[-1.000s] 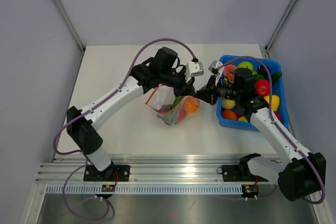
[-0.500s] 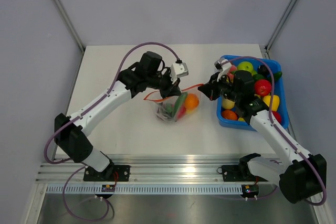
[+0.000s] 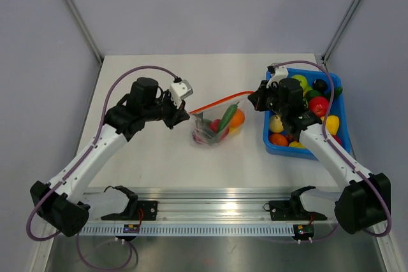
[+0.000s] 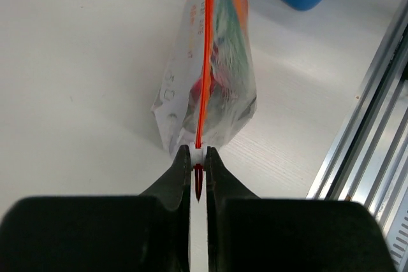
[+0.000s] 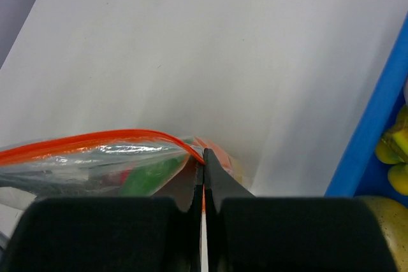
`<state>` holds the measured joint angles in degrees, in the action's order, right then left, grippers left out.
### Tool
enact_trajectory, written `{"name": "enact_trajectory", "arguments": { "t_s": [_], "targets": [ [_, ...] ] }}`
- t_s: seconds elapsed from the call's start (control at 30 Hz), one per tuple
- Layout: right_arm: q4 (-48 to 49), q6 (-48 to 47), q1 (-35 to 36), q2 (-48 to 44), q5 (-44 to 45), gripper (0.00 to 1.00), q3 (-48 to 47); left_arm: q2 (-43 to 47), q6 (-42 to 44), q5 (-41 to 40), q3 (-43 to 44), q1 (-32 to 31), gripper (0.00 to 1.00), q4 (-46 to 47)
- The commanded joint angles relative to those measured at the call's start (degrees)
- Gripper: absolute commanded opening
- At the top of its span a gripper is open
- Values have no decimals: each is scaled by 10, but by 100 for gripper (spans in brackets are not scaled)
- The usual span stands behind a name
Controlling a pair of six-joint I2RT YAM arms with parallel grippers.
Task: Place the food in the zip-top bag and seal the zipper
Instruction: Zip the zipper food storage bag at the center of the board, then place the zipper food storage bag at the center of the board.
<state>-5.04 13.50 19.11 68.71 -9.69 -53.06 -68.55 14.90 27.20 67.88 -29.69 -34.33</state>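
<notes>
White table top (image 3: pixel 153 157) fills the workspace, with an aluminium rail (image 3: pixel 210 211) at its near edge where both arms are bolted. Beyond the rail, my left gripper (image 4: pixel 197 157) has its fingers closed on the left end of the zipper (image 4: pixel 205 62), which runs away from it as one thin orange-red line. The zip-top bag (image 3: pixel 213 130) hangs below this strip near the middle of the table, and its bottom seems to rest on the surface. Inside it I see an orange fruit (image 3: pixel 237 118), a green vegetable (image 3: pixel 227 118) and some red pieces. My right gripper (image 5: pixel 204 169) pinches the other end of the zipper, so the strip is stretched between both grippers. Whether the zipper is sealed over its whole length, I cannot tell. Farther to the right, the blue bin (image 3: pixel 273 143) holds more food (image 3: pixel 319 106) in red, yellow and green. Grey walls stand behind the table.
</notes>
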Motion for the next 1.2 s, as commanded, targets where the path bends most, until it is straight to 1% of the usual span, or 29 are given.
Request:
{"name": "enact_trajectory", "arguments": {
  "t_s": [0.0,0.13,0.27,0.33,0.43,0.53,0.57,0.67,0.77,0.8,0.83,0.87,0.9,0.97,1.0,1.03,1.07,1.1,1.13,1.17],
  "targets": [
    [2,11,-14,7,92,0,-25,57,-25,-57,-33,15,0,7],
    [16,27,-17,7,94,0,-16,81,-48,-54,-58,47,0,11],
    [28,42,-18,6,93,0,-6,87,-65,-27,-80,65,0,15],
    [31,43,-18,6,82,0,-5,88,-66,-27,-84,68,0,19],
    [40,34,-18,17,40,0,-13,88,-80,-22,-77,69,0,32],
    [40,14,-18,35,6,0,-42,71,-93,-13,-50,69,0,62],
    [44,2,-18,39,2,0,-49,63,-90,-13,-27,69,0,66],
    [109,-28,-18,58,-15,0,-75,19,-65,-19,10,75,0,82],
    [138,-57,-17,107,-47,0,-140,-26,-40,-13,73,95,0,95],
    [139,-61,-18,123,-55,0,-162,-35,-37,-6,108,101,0,95],
    [133,-65,-17,152,-63,0,-209,-44,-36,5,125,114,0,92],
    [111,-73,-17,163,-80,0,-232,-50,-35,34,138,119,0,90],
    [105,-76,-17,170,-91,0,-262,-48,-32,45,151,122,0,87],
    [111,-77,-18,174,-119,0,-263,-28,-30,60,145,124,0,98],
    [115,-77,-18,170,-126,0,-240,-17,-32,63,135,124,0,105],
    [118,-79,-18,156,-138,0,-225,-7,-43,65,104,124,9,120],
    [116,-78,-17,148,-143,3,-206,18,-48,65,85,124,28,127],
    [113,-78,-17,126,-148,29,-164,30,-57,62,67,124,75,135],
    [111,-78,-18,114,-152,53,-140,45,-79,58,41,124,97,154],
    [112,-71,-17,100,-144,66,-115,57,-89,50,6,124,99,162]
  ]
}}
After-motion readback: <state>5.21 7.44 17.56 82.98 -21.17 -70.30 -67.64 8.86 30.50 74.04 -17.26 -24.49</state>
